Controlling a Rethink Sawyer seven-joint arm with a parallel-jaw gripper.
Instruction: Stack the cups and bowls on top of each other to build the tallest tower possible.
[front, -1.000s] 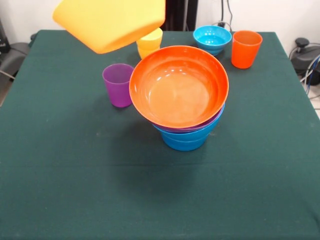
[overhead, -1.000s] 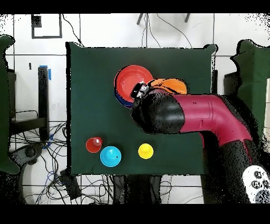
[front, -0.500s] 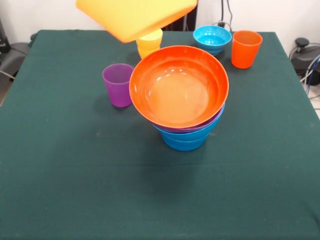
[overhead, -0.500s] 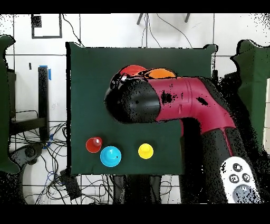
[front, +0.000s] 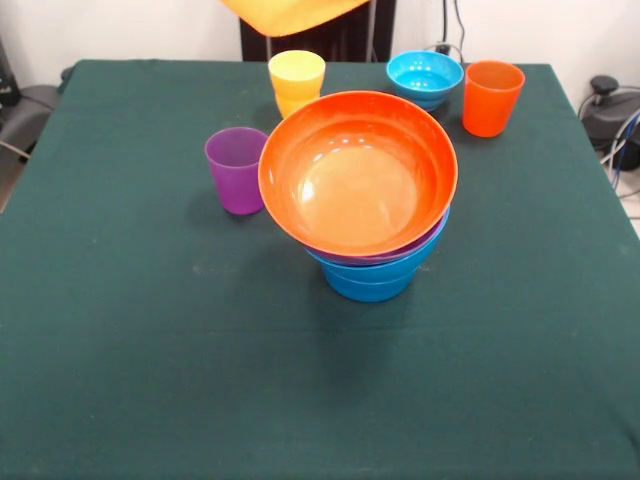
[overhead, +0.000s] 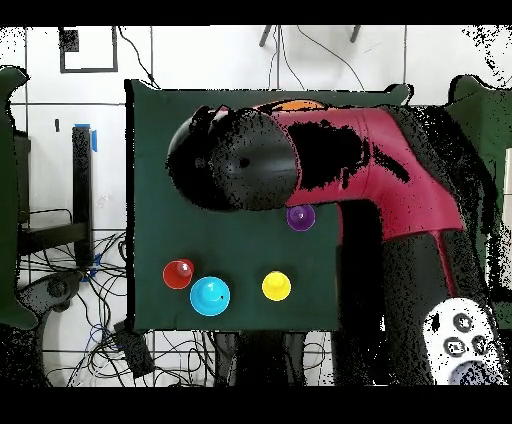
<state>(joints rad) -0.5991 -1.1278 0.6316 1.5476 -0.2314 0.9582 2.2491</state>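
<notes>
My jaws are closed on the large yellow bowl. The large yellow bowl (front: 285, 14) hangs at 12 o'clock above the desk (front: 150, 350). The tower (front: 365, 200) sits mid-desk, wide orange bowl (front: 357, 172) on top, purple cup (front: 236, 168) at its 9.

No readable txt, labels, brands, nos. or signs in either view, incl. on cups, bowls, worktop.
</notes>
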